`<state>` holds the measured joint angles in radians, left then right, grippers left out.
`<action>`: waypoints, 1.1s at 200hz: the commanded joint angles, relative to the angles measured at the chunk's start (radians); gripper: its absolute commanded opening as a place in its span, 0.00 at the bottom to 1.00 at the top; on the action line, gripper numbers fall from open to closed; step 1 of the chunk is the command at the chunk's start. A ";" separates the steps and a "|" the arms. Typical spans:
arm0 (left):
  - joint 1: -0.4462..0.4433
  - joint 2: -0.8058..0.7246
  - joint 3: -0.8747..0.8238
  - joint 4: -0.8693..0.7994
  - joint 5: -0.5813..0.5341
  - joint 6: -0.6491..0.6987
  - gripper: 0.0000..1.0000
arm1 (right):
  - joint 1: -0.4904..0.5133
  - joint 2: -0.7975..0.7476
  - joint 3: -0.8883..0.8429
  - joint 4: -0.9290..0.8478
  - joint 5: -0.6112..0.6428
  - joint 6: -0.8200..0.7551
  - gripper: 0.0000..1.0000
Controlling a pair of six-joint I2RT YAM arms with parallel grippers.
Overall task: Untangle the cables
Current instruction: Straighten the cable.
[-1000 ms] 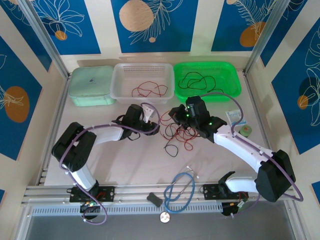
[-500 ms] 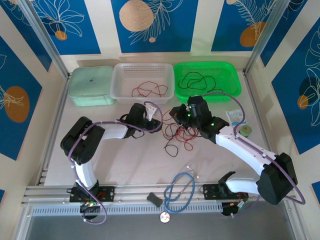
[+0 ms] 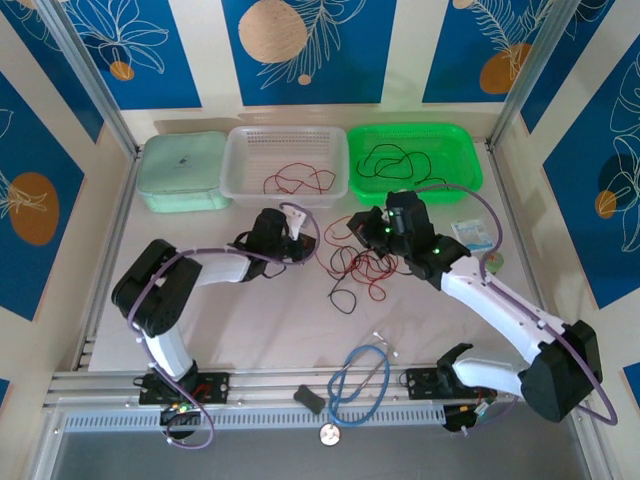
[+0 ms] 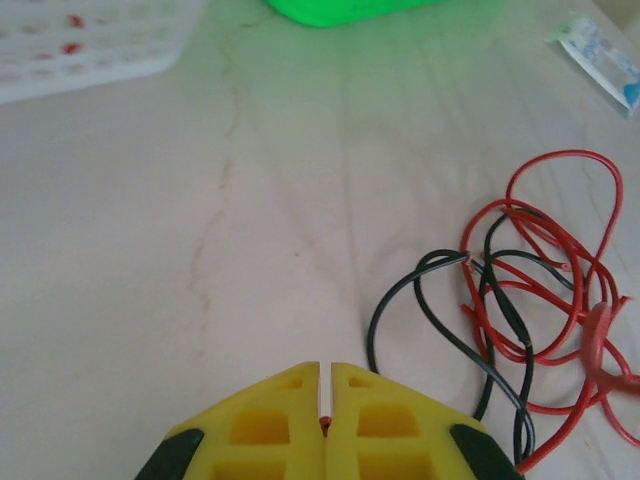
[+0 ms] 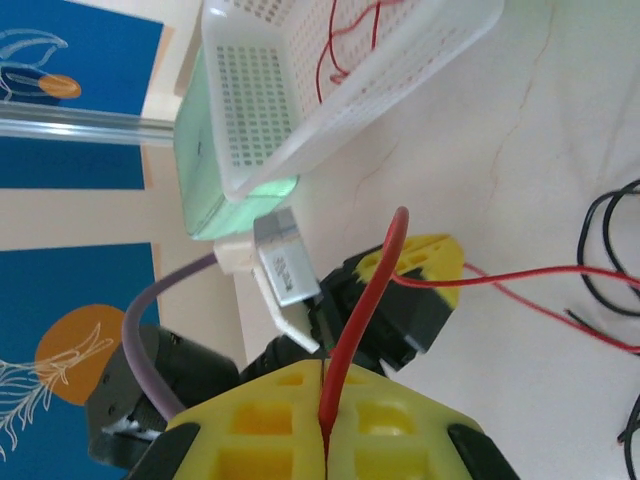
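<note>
The cables [image 3: 356,268] lie as a red and black tangle on the table between my two grippers, and they appear at the right in the left wrist view [image 4: 530,300]. My left gripper [image 4: 327,372] is shut, with a bit of red cable pinched deep between its yellow fingers. From above, the left gripper [image 3: 308,250] sits just left of the tangle. My right gripper [image 5: 322,368] is shut on a red cable [image 5: 365,310] that rises out of its jaws. Seen from above, the right gripper [image 3: 362,228] is at the tangle's upper edge. A thin red cable [image 5: 540,275] runs from the left gripper's fingers [image 5: 425,262].
At the back stand a mint box [image 3: 183,170], a white basket [image 3: 288,150] holding a red cable and a green tray [image 3: 455,165] holding a black cable. A blue looped tube [image 3: 360,380] lies at the near edge. A small packet [image 3: 470,233] and a round object [image 3: 493,262] lie right.
My left gripper has shut on a red cable at the left of the tangle. The right arm has drawn slightly to the right with its red cable.
</note>
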<state>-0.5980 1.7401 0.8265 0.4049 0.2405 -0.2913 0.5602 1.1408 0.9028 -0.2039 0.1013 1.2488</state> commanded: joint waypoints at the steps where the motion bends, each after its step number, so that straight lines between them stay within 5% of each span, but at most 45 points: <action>1: 0.003 -0.068 -0.035 -0.067 -0.134 -0.002 0.00 | -0.050 -0.072 0.079 -0.066 0.020 -0.053 0.00; 70: 0.014 -0.127 -0.136 -0.123 -0.255 -0.017 0.00 | -0.309 -0.109 0.372 -0.175 -0.056 -0.190 0.00; 131: 0.014 -0.202 -0.157 -0.158 -0.251 -0.023 0.00 | -0.345 0.093 0.644 -0.156 -0.154 -0.241 0.00; 169: 0.014 -0.374 -0.115 -0.269 -0.314 -0.006 0.48 | -0.309 0.264 0.819 -0.127 -0.249 -0.239 0.00; 220: 0.014 -0.646 -0.063 -0.483 -0.486 0.022 0.73 | -0.253 0.527 1.179 -0.198 -0.293 -0.268 0.00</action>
<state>-0.5911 1.1820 0.7235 0.0666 -0.1314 -0.2867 0.2897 1.5875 1.9385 -0.3851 -0.1490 1.0168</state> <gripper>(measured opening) 0.676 0.051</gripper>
